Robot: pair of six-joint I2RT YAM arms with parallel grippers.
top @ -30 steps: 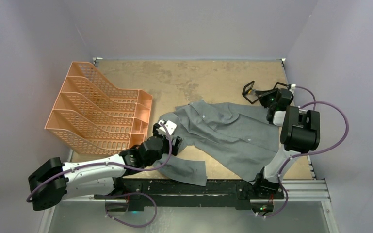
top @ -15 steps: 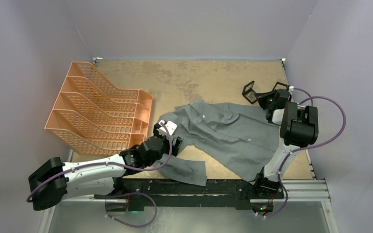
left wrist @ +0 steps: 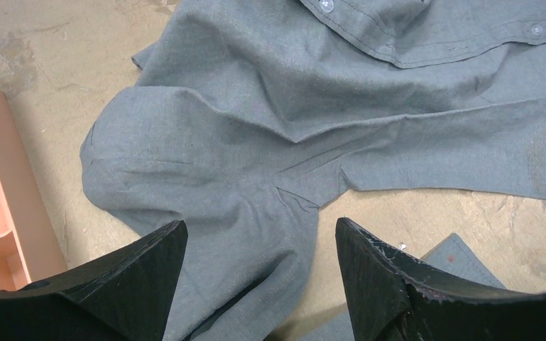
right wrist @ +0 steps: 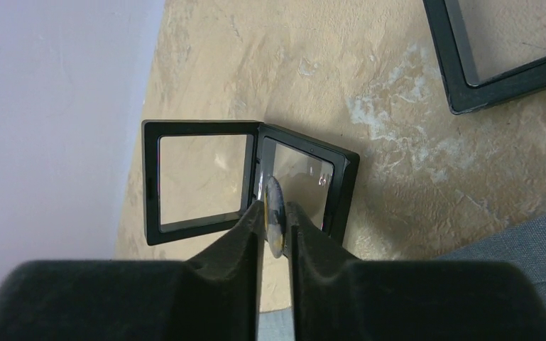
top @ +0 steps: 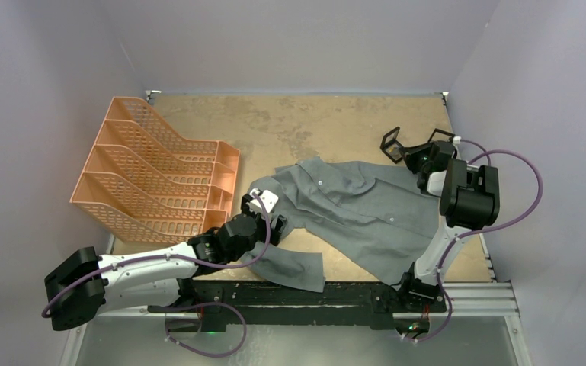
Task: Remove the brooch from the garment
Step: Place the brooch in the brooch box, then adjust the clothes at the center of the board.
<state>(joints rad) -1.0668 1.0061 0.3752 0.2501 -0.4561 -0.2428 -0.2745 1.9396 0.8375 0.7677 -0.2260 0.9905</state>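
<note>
Already the main thing looks done: the garment [top: 358,206] lies spread on the table [top: 312,122] with no brooch on any part of it that shows. It sits behind and to one side of the right gripper [right wrist: 275,213], only a grey corner reaching the near edge of that wrist view. The left gripper [left wrist: 259,229] hangs over the shirt's shoulder and sleeve with its jaws spread wide, holding nothing — cloth lies directly below and between its fingers.

Just ahead of the right gripper's tips an open black case [right wrist: 344,185] rests on the table, its lid folded out to one side. A second black frame [right wrist: 454,57] lies farther ahead, off to the other side. Pinched edge-on between the right fingers is the brooch [right wrist: 275,206], a small pale disc. It appears still held, though the grip has begun to slacken. What is left, I judge, is only to set it down — likely in the case.

Against the frame a second earlier, the right arm has lowered the gripper a little toward the table. The left arm and the garment lie as they did.
</note>
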